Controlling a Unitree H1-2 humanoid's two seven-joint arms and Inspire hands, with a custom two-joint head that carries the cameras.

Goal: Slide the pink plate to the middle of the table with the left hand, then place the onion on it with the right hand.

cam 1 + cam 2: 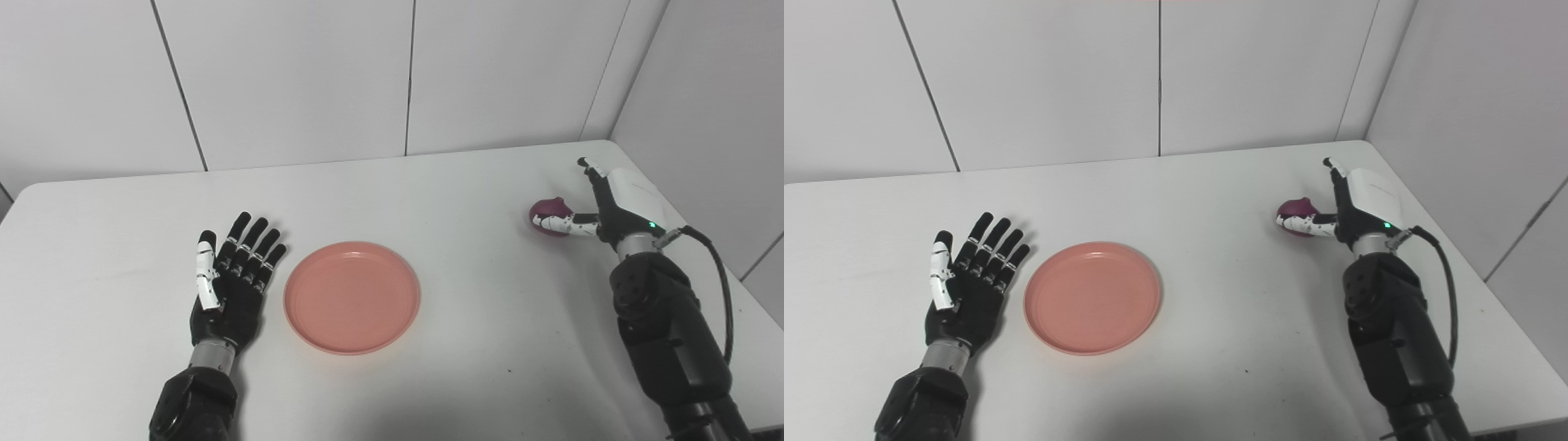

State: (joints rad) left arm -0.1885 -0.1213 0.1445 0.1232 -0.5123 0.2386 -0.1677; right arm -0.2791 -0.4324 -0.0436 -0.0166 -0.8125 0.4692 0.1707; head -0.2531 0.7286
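Note:
The pink plate (351, 296) lies bare near the middle of the white table (429, 184). My left hand (229, 282) rests flat just left of the plate, palm up, fingers spread, a small gap from the rim, holding nothing. The dark purple onion (547, 213) sits at the right side of the table. My right hand (618, 205) stands directly to its right. The thumb lies against the onion's near side while the fingers point up and away, not wrapped round it. In the right eye view the onion (1295, 211) and the right hand (1363, 202) stand the same way.
White wall panels (282, 79) close off the back and the right side. The table's right edge (723, 263) runs close beside my right arm, and a black cable (723, 288) loops off the forearm there.

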